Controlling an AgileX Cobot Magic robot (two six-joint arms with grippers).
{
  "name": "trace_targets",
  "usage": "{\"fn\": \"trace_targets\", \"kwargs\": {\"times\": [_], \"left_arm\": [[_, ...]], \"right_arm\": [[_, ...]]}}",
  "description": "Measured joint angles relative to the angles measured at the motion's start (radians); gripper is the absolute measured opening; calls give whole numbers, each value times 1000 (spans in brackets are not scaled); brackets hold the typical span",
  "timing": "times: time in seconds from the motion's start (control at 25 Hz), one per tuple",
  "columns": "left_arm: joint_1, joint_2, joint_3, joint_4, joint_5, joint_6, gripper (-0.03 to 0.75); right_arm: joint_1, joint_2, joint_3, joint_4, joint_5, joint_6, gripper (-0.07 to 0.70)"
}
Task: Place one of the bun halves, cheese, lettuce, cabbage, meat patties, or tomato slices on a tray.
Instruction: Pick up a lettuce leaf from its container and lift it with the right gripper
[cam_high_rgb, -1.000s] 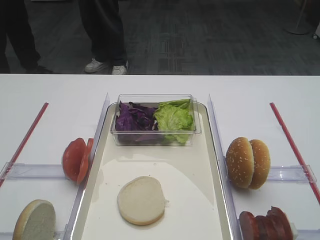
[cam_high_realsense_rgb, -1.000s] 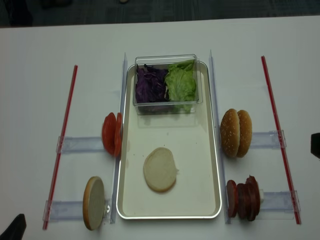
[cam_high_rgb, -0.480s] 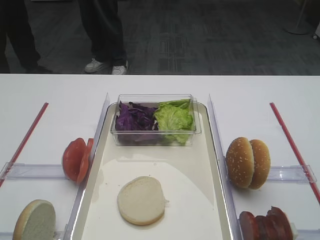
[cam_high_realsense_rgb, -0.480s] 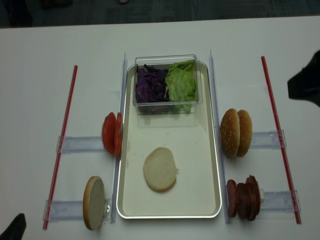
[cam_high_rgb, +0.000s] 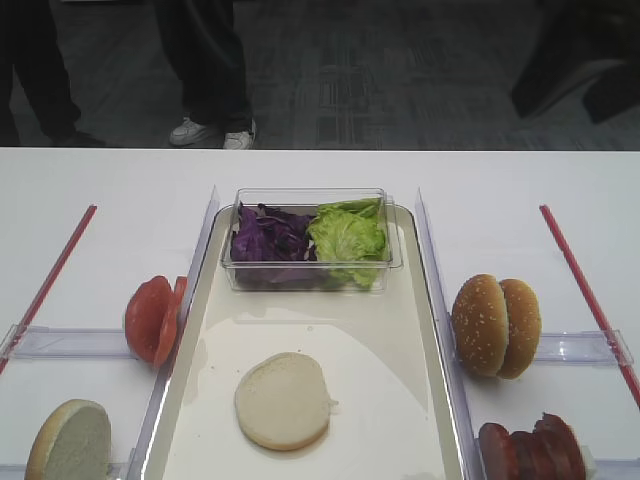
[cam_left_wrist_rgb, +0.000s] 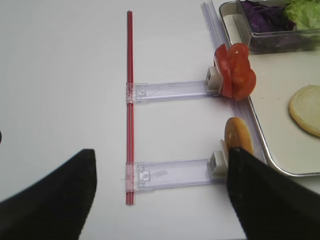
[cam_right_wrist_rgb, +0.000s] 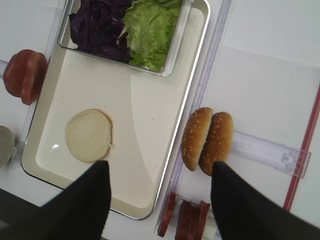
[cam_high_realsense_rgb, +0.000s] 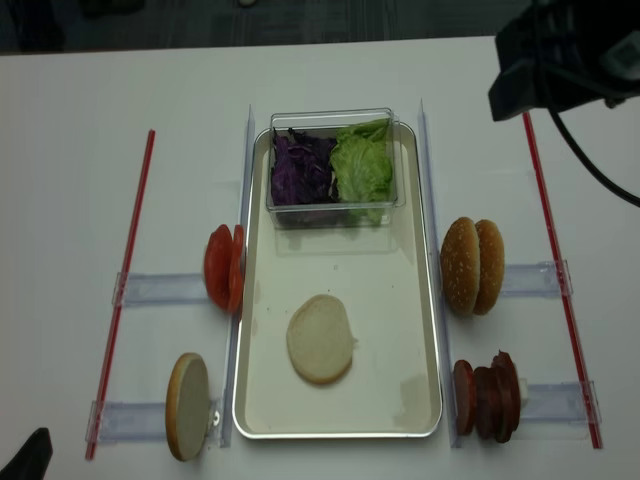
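Cream tray (cam_right_wrist_rgb: 196, 90) already holds one bun half (cam_right_wrist_rgb: 89, 135) — right claw (cam_right_wrist_rgb: 157, 200) hanging spread and empty above its corner, patties (cam_right_wrist_rgb: 186, 218) well nearer me. Probably next: move over the tub, pinch a vegetable.

I see the tray (cam_high_realsense_rgb: 425, 300) in the middle of the table (cam_high_realsense_rgb: 70, 150). A tub (cam_high_realsense_rgb: 334, 162) sits on its far end, with cabbage (cam_high_realsense_rgb: 300, 168) in the left part and lettuce (cam_high_realsense_rgb: 362, 165) in the right. One bun half (cam_high_realsense_rgb: 320, 338) lies on the tray nearer to me. Left of the tray stand the tomato slices (cam_high_realsense_rgb: 224, 268) and, nearer, another bun half (cam_high_realsense_rgb: 187, 405). Right of it stand two bun halves (cam_high_realsense_rgb: 473, 266), then the meat patties (cam_high_realsense_rgb: 486, 396) nearer.
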Motion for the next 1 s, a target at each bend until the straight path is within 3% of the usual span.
{"fn": "trace_targets", "kwargs": {"times": [0.32, 1.0], "left_arm": [[0, 0, 0, 0, 0, 0, 515], [0, 0, 0, 0, 0, 0, 515]], "right_arm": [[99, 191, -147, -38, -4, 44, 465], [125, 466, -364, -34, -7, 67, 464]]}}
